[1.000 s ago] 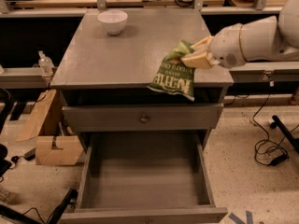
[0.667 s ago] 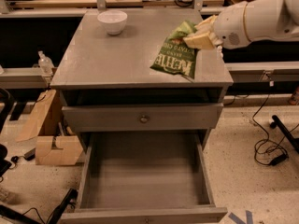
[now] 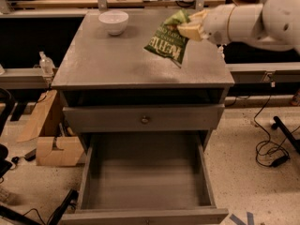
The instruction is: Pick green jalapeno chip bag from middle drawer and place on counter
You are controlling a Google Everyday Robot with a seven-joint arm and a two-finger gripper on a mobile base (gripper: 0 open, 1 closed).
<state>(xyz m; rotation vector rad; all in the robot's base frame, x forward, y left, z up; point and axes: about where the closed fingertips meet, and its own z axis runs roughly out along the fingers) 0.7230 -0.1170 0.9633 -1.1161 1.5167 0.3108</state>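
Note:
The green jalapeno chip bag (image 3: 168, 40) hangs from my gripper (image 3: 189, 28) above the right part of the counter (image 3: 108, 60). The gripper comes in from the right on a white arm and is shut on the bag's upper right corner. The bag's lower edge hangs just over the grey surface; I cannot tell whether it touches. The middle drawer (image 3: 145, 175) stands pulled out below, its grey bottom bare.
A white bowl (image 3: 113, 21) sits at the back left of the counter. A shut drawer with a small brass knob (image 3: 145, 120) is above the open one. Cardboard boxes (image 3: 51, 139) lie on the floor at left, cables (image 3: 269, 153) at right.
My gripper has carried the bag up and back over the counter, from the front right edge toward the middle right. The drawer stays open.

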